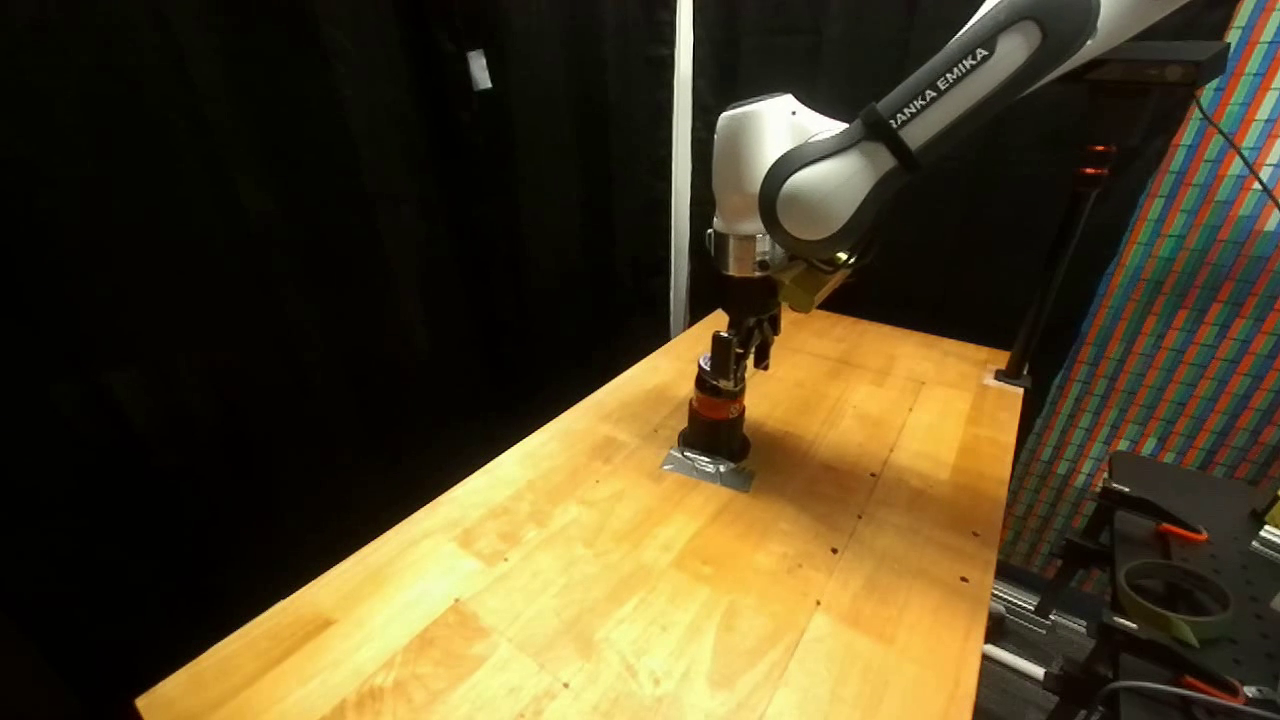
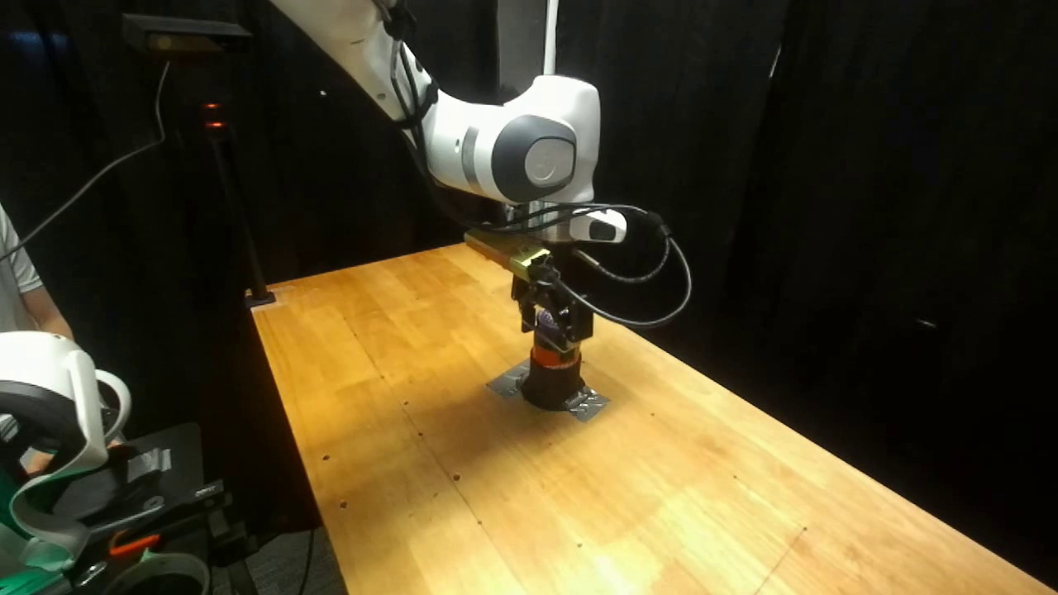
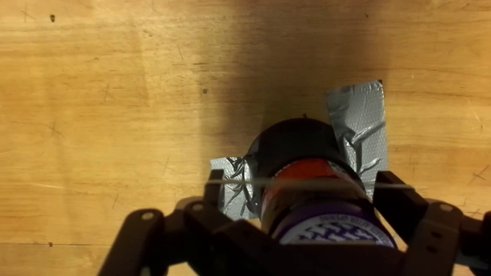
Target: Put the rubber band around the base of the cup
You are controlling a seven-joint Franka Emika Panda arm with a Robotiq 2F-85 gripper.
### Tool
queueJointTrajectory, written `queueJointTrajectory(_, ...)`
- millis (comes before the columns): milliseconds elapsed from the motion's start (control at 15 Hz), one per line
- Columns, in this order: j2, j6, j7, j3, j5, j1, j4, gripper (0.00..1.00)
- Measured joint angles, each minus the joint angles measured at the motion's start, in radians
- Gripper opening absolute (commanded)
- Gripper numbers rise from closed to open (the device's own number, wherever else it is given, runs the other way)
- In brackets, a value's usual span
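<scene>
The cup (image 1: 718, 408) is a short dark cylinder with an orange-red stripe and a purple-and-white top. It stands upright on the table in both exterior views (image 2: 555, 357) and low in the wrist view (image 3: 303, 168). Its wider black base is taped down. My gripper (image 3: 301, 181) is open, pointing down over the cup's top, one finger on each side; it shows in both exterior views (image 1: 744, 352) (image 2: 554, 321). The tan rubber band (image 3: 307, 184) is stretched between the two fingertips and crosses in front of the stripe. Its far strand is mostly hidden by the gripper.
Silvery-grey tape (image 3: 362, 119) (image 1: 705, 468) (image 2: 588, 405) holds the base to the wooden table (image 1: 600, 610). A dark pole (image 1: 1050, 260) stands at the table's far corner. A side cart bears a tape roll (image 1: 1175, 600). A white headset (image 2: 50, 372) is beside the table.
</scene>
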State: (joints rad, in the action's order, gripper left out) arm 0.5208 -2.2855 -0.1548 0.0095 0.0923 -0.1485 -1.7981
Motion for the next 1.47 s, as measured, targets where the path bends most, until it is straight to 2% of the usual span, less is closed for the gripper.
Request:
queueJointTrajectory(67,-0.009,0.0,0.005,0.0,0.0,0.004,-0.014,1.0)
queueJointTrajectory(133,-0.019,-0.001,0.012,0.0,0.0,0.008,-0.028,0.75)
queueJointTrajectory(200,-0.029,-0.002,0.018,0.0,0.0,0.013,-0.043,0.73)
queueJointTrajectory(267,-0.04,-0.005,0.023,0.0,0.0,0.018,-0.058,0.67)
queueJointTrajectory(533,-0.099,-0.051,0.046,0.002,-0.006,0.033,-0.138,0.34)
queueJointTrajectory(733,-0.159,-0.145,0.076,0.008,-0.039,0.049,-0.23,0.12)
queueJointTrajectory(867,-0.202,-0.249,0.094,0.016,-0.07,0.064,-0.307,0.05)
queueJointTrajectory(1000,-0.239,-0.37,0.109,0.023,-0.104,0.077,-0.388,0.03)
queueJointTrajectory(1067,-0.25,-0.434,0.111,0.025,-0.12,0.081,-0.427,0.07)
queueJointTrajectory(1267,-0.258,-0.634,0.115,0.044,-0.179,0.094,-0.527,0.08)
queueJointTrajectory(1467,-0.254,-0.864,0.12,0.1,-0.248,0.122,-0.618,0.08)
